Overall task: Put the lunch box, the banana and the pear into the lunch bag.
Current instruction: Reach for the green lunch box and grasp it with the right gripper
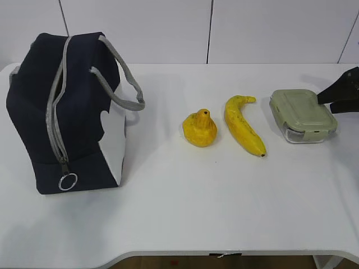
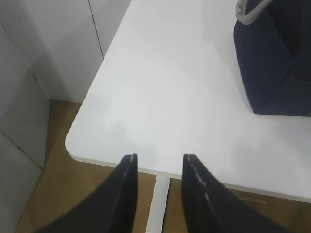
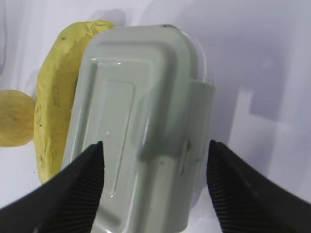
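Note:
The navy lunch bag (image 1: 67, 112) stands at the table's left, its grey zipper open; a corner of it shows in the left wrist view (image 2: 274, 63). The pear (image 1: 200, 128), the banana (image 1: 243, 125) and the green-lidded lunch box (image 1: 302, 115) lie in a row on the right. My right gripper (image 3: 155, 160) is open just above the box's near end (image 3: 141, 121), one finger towards each side; it shows at the exterior view's right edge (image 1: 336, 98). My left gripper (image 2: 159, 162) is open and empty over the table's left corner.
The white table (image 1: 185, 213) has its front edge low in the exterior view and a rounded corner (image 2: 73, 145) under my left gripper. White wall panels stand behind. The banana (image 3: 53, 97) and the pear (image 3: 14, 119) lie just left of the box.

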Robot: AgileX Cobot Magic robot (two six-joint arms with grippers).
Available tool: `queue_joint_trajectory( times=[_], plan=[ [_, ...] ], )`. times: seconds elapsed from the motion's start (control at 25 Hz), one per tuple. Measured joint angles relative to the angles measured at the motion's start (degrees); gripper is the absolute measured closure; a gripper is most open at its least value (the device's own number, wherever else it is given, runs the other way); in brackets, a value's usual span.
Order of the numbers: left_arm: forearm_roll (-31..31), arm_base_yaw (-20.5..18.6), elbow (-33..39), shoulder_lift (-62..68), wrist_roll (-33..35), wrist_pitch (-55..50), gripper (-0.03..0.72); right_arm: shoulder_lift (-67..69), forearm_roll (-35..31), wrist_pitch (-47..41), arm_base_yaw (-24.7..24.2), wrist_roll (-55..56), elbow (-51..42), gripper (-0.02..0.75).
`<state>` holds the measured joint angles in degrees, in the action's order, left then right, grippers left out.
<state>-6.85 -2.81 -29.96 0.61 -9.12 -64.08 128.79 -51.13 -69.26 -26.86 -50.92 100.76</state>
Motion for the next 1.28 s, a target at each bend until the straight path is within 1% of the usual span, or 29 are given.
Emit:
queue_joint_trajectory(
  times=[0.68,1.28],
  plan=[
    [0.0,0.0,0.0,0.0,0.0,0.0,0.447,3.14,-3.85,0.24,-0.46,-1.81,3.11,0.214],
    [0.0,0.0,0.0,0.0,0.0,0.0,0.447,3.26,-3.85,0.24,-0.46,-1.81,3.2,0.198]
  ],
)
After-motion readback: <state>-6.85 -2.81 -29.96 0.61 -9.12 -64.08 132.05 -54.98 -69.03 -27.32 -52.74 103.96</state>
